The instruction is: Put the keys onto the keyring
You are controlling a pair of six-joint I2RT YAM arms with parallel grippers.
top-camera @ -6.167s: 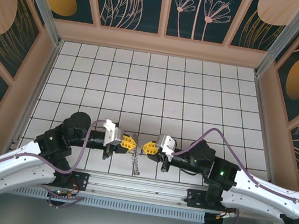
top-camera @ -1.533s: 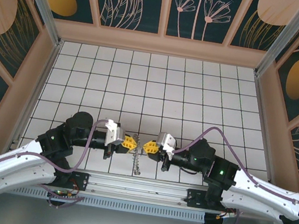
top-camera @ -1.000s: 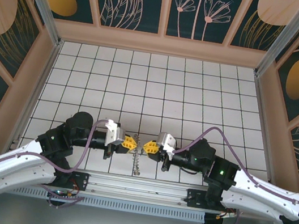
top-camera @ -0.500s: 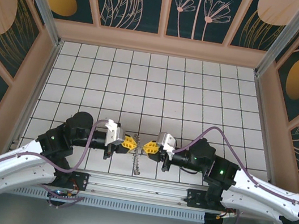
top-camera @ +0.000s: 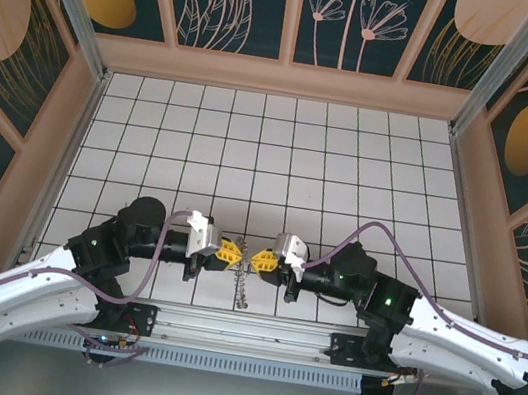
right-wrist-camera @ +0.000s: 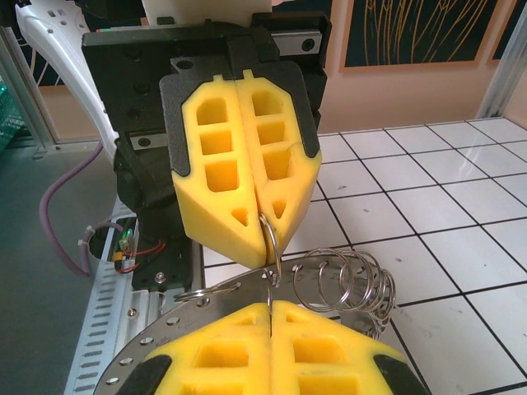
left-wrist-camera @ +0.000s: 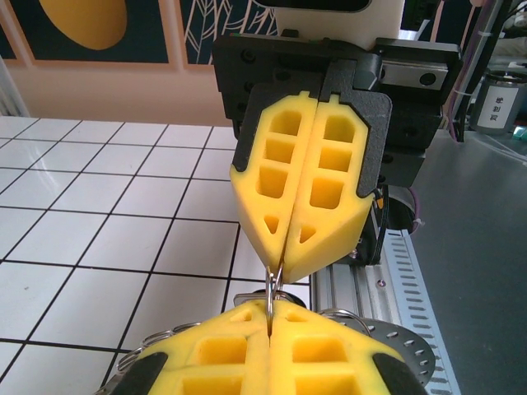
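Though little has moved at lower centre, the yellow-fingered left gripper (top-camera: 237, 252) and right gripper (top-camera: 255, 257) stay clamped shut on the looped grey metal keyring (right-wrist-camera: 346, 284); threading seems stalled.

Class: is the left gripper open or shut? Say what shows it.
Shut. The left gripper's yellow pads are pressed together with no gap, pinching a thin metal ring at their tips.

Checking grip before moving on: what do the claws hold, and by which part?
The left claw and right claw both pinch the keyring by a thin wire loop at their tips.
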